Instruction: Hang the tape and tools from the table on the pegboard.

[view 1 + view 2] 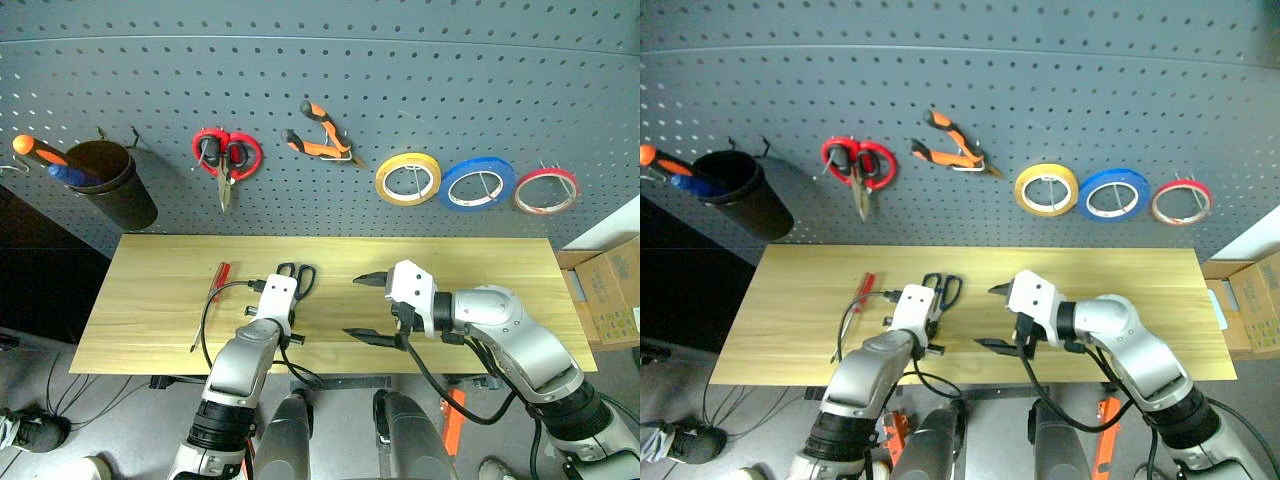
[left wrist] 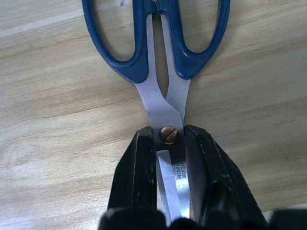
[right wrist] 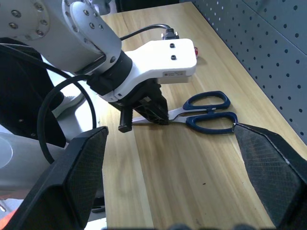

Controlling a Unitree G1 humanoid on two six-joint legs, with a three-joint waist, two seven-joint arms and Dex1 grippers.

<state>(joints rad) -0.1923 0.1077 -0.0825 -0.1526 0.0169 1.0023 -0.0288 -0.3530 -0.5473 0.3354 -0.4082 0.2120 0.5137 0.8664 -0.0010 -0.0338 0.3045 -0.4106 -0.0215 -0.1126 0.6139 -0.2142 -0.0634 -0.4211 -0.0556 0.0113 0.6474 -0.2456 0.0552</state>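
Scissors clamped at the pivot by the left pincer.

The left pincer [image 2: 170,158] is closed on the scissors [image 3: 204,114] at the blades just behind the pivot screw. The scissors lie flat on the tabletop [image 1: 150,300], long axis in line with the pincer, handles toward 12 o'clock and the pegboard [image 1: 320,90]. The right pincer [image 1: 367,308] is held wide open and empty, just beside at 3 o'clock.

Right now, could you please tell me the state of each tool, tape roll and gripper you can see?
scissors: flat on the table, blades clamped.
left gripper: shut on the scissors.
right gripper: open, holding nothing.
red-handled screwdriver: lying on the table.
pliers: hung on the pegboard.
red tape: hung.
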